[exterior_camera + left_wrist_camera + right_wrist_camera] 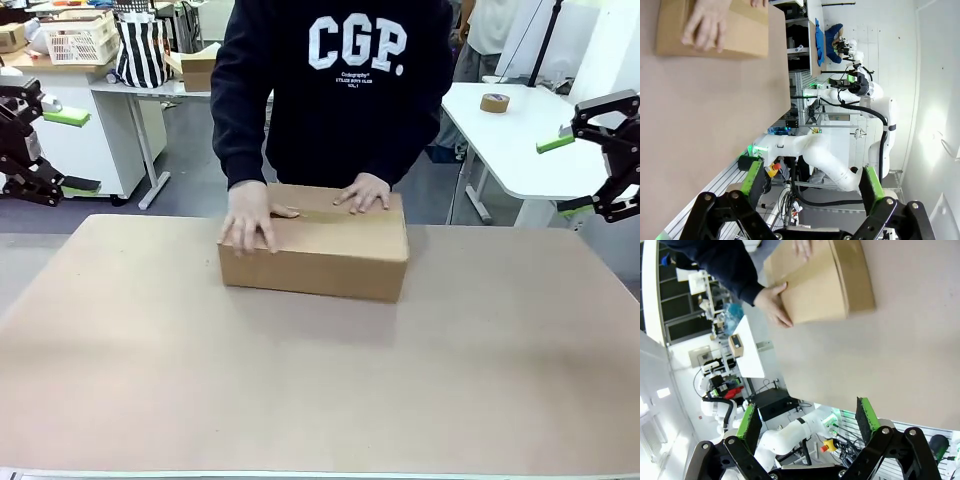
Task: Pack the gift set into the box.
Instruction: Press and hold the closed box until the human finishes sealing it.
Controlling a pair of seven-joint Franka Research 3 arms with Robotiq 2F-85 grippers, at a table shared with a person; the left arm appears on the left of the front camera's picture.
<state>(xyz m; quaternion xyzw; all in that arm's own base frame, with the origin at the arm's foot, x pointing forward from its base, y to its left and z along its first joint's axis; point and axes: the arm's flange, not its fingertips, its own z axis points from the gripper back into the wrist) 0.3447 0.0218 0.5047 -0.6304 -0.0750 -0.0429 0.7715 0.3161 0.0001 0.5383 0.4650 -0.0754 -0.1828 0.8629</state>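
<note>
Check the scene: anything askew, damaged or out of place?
Nothing stands out. The box sits flat on the table, top closed, with no visible dents or tears, and the person's hands rest on its top. The left gripper and right gripper are open, off to the sides, apart from the box.

A broad tan matte worktop spreads across the foreground. Beyond it lies a smooth grey floor. At the back left stands a white rectangular table on grey metal legs. A white plastic lattice basket stands on a wood-topped cabinet to its left. The table carries a black-and-white striped fabric bag and a small brown cardboard carton with open flaps. At the back right is a white table with rounded corners, with a roll of brown packing tape lying flat on it. In the left wrist view a plain white wall closes the room, with a soft bright patch of light on it.
</note>
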